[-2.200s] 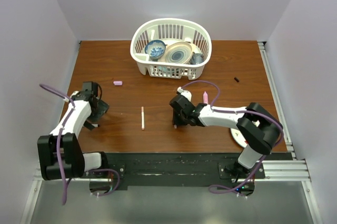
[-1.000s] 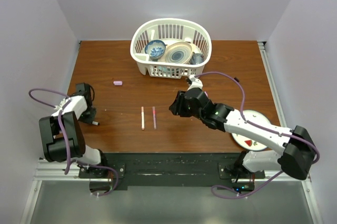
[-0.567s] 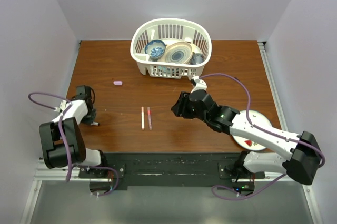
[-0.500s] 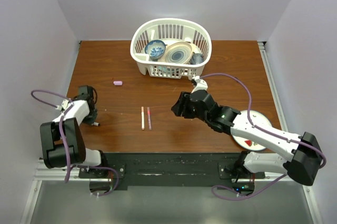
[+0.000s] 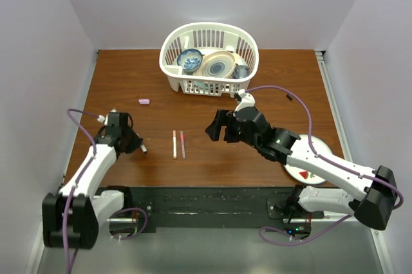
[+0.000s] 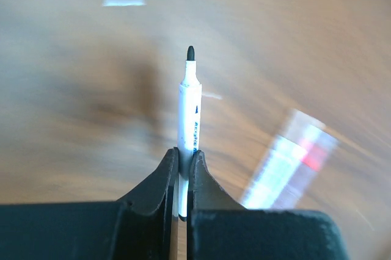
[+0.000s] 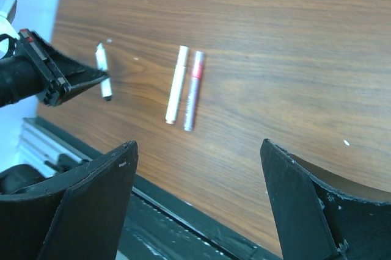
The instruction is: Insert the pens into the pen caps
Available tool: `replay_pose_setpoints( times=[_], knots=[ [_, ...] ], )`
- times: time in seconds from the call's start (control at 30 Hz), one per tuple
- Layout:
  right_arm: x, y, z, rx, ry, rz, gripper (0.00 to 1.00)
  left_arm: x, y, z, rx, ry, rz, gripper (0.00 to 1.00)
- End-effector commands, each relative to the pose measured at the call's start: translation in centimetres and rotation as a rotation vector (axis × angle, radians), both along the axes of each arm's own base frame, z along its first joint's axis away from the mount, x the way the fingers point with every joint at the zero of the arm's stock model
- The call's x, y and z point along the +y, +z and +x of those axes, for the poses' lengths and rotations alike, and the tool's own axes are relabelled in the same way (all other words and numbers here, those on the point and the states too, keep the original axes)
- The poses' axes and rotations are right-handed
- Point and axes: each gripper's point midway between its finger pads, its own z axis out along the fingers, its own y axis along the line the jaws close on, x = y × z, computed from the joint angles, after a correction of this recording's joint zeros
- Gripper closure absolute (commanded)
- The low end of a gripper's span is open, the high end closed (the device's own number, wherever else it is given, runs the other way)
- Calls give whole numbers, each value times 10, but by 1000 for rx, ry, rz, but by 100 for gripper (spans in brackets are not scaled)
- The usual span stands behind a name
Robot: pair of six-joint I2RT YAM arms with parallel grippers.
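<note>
My left gripper (image 5: pixel 136 145) is shut on a white pen with a black tip (image 6: pixel 189 104), which sticks straight out past the fingertips (image 6: pixel 198 161); from the right wrist it shows as a short white stick (image 7: pixel 103 72). Two more pens lie side by side mid-table: a white one with a reddish end (image 5: pixel 174 144) and a pink-maroon one (image 5: pixel 182 145). My right gripper (image 5: pixel 215 126) hovers open to their right, holding nothing. A pink cap (image 5: pixel 144 101) lies at the left rear and a black cap (image 5: pixel 289 97) at the right rear.
A white basket (image 5: pixel 168 49) holding bowls and plates stands at the table's back centre. A white plate (image 5: pixel 310 143) lies at the near right, partly under my right arm. A black rail (image 5: pixel 206 200) runs along the near edge.
My left arm closed its gripper on the black-tipped pen at the table's left and moved a little toward the middle. My right gripper opened wider to the right of the pink-maroon pen, which shifted slightly left beside the white one.
</note>
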Motion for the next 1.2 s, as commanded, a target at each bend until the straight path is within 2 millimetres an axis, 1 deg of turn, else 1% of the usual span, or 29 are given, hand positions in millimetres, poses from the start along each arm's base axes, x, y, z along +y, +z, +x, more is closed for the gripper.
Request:
replay_pose_setpoints(
  times=[0.0,0.03,0.07,0.13,0.17,0.23,0.27,0.3,0.33,0.37,0.4,0.47,0.5,0.57,0.6,0.63,0.67,0.7,0.73,0.77,0.8,0.97,1.03,1.07,1.1,1.13,1.17],
  knots=[
    [14,31,3,-41,27,93,14,-78,72,25,-393,-385,-298,100],
    [14,30,4,-29,25,97,14,-86,77,22,-418,-415,-340,100],
    [14,33,4,-27,19,108,14,-99,90,17,-455,-472,-390,100],
    [18,38,3,-31,19,153,15,-108,105,16,-503,-524,-417,100],
    [18,40,4,-37,17,165,15,-117,114,11,-525,-575,-439,100],
    [19,45,9,-50,4,181,15,-126,125,8,-573,-639,-457,100],
    [21,46,10,-50,11,181,16,-136,132,0,-593,-692,-485,100],
    [27,49,12,-58,27,179,17,-141,141,0,-637,-723,-498,100],
    [30,50,13,-60,39,181,18,-146,141,-4,-644,-746,-514,100],
    [38,53,9,-60,89,201,19,-152,146,-11,-659,-786,-534,100],
    [45,60,9,-79,117,224,20,-156,151,-12,-697,-809,-541,100],
    [53,55,9,-69,141,230,23,-163,156,-20,-718,-855,-574,100],
    [57,58,9,-73,153,245,25,-165,160,-22,-741,-867,-592,100],
    [63,57,10,-73,165,252,29,-171,167,-29,-761,-905,-628,100],
    [66,63,13,-91,170,277,30,-173,168,-30,-770,-908,-636,100],
    [70,59,15,-87,171,275,31,-174,168,-31,-766,-916,-640,100],
    [77,67,12,-95,208,303,33,-177,167,-33,-761,-936,-643,100],
    [83,69,8,-88,248,314,34,-179,169,-34,-764,-952,-647,100],
    [88,64,7,-73,270,308,35,-181,167,-36,-751,-968,-662,100],
    [92,68,7,-78,282,321,36,-183,167,-37,-748,-978,-671,100],
    [96,68,4,-68,308,329,37,-185,168,-39,-747,-988,-678,100],
    [109,63,4,-47,334,353,40,-189,173,-42,-763,-1004,-687,100],
    [111,62,5,-46,334,351,43,-190,175,-44,-768,-1011,-696,100],
    [114,63,4,-46,339,355,45,-191,176,-45,-772,-1014,-706,100],
    [115,62,4,-43,342,353,58,-192,176,-45,-771,-1019,-711,100],
    [115,62,3,-42,343,353,66,-193,178,-47,-774,-1027,-714,100],
    [116,62,3,-46,345,358,77,-193,178,-47,-775,-1032,-715,100]
  ],
)
